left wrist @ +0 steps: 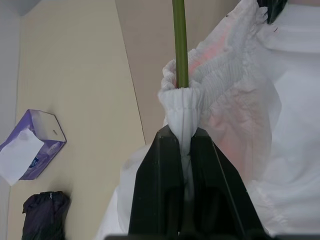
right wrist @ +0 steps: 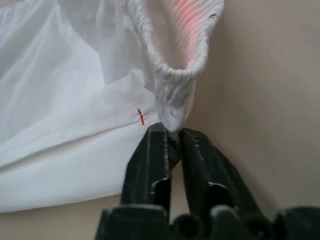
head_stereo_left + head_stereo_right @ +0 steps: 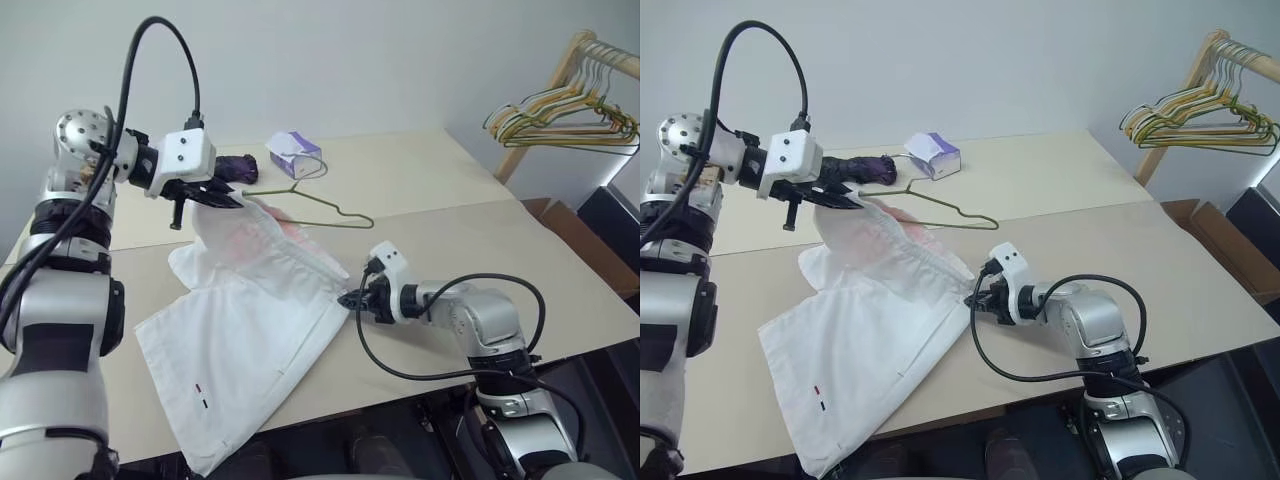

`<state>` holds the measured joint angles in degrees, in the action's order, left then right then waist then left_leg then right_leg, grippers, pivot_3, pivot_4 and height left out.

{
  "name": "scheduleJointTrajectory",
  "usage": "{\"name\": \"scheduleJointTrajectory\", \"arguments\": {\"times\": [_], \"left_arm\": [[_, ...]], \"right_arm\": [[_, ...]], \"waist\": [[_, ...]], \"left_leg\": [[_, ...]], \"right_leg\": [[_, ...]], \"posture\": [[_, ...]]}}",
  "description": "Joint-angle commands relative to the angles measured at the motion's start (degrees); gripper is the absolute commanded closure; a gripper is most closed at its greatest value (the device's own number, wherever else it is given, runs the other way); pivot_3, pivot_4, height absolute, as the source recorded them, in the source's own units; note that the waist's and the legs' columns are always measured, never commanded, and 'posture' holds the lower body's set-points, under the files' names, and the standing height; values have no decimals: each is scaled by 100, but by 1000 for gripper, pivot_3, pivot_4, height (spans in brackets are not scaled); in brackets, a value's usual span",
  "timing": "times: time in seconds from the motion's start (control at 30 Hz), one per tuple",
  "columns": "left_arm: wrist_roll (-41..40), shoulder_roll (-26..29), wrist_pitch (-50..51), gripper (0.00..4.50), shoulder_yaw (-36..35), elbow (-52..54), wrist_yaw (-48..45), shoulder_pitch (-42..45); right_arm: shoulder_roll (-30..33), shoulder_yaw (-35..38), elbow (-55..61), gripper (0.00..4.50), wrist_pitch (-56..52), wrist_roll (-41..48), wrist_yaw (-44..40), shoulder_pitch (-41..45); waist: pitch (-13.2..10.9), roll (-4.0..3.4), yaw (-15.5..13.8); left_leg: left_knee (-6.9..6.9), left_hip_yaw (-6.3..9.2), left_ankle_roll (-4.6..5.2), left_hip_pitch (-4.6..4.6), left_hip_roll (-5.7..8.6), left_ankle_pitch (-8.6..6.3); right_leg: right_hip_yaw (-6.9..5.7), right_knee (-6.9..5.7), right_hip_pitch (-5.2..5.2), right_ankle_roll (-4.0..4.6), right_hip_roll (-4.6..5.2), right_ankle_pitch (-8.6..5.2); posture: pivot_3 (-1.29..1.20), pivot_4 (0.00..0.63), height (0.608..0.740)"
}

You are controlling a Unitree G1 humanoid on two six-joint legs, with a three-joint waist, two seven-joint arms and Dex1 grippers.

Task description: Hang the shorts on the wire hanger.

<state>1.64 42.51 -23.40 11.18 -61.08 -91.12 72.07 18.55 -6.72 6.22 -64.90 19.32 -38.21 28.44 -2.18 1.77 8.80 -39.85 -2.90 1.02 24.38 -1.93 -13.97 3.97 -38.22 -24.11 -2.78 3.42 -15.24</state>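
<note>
Beige table point(image 3: 560, 260) lies bare rightward; both claws, left point(image 3: 232, 200) and right point(image 3: 345, 299), pinch the shorts point(image 3: 240, 340) waistband.

Two arms of silver-grey and black shells are seen, the left arm point(image 3: 60, 300) at the left edge of the frame, the right arm point(image 3: 480, 325) at lower right. A dotted chrome ball joint is carried at the upper left. Each wrist is capped by a white boxy camera housing, dotted with small dark screws. Thick black cables are looped from both housings, one arching high at upper left. Each gripper, left gripper point(image 3: 215, 197) and right gripper point(image 3: 347, 298), is made of two black wedge-shaped fingers
</note>
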Motion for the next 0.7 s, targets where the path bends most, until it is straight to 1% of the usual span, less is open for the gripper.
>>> {"name": "scheduleJointTrajectory", "arguments": {"times": [0.03,0.13,0.23,0.33,0.43,0.6,0.7], "left_arm": [[-222,148,101,4500,-133,265,-128,44],[-721,319,352,4500,176,531,-138,-106],[-1442,681,614,4500,722,1062,-138,-341],[-1827,888,732,4500,1018,1299,-138,-437],[-2222,1064,861,4500,1286,1498,-138,-521],[-2442,1192,771,4500,1564,1554,-138,-571],[-2261,1189,659,4500,1634,1415,-138,-548]], "right_arm": [[52,75,117,4472,240,91,33,123],[162,123,141,4472,503,-2,80,65],[505,183,19,4472,730,-111,46,128],[806,300,-129,4472,851,-76,-29,224],[1173,160,-294,4472,1098,-258,-97,280],[1475,126,-403,4472,1307,-230,-269,354],[1589,113,-431,4472,1413,-271,-301,373]], "waist": [[0,0,-3],[0,0,0],[0,-1,1],[0,0,-13],[0,0,-29],[0,0,-21],[0,0,-21]], "left_leg": [[0,0,0,0,0,0],[0,1,0,-1,-1,0],[0,5,0,-2,-1,0],[0,7,0,-1,-1,0],[-3,7,0,-2,0,0],[-2,6,1,-3,0,0],[-3,4,1,-4,0,0]], "right_leg": [[0,0,0,0,0,0],[0,-1,0,0,0,0],[1,-4,1,0,0,0],[1,-2,2,0,2,0],[0,-3,5,-1,2,0],[1,0,4,-1,0,0],[2,0,5,-1,0,0]], "posture": [[-90,0,740],[-90,0,740],[-94,0,740],[-96,0,740],[-100,0,740],[-103,0,740],[-100,0,740]]}}
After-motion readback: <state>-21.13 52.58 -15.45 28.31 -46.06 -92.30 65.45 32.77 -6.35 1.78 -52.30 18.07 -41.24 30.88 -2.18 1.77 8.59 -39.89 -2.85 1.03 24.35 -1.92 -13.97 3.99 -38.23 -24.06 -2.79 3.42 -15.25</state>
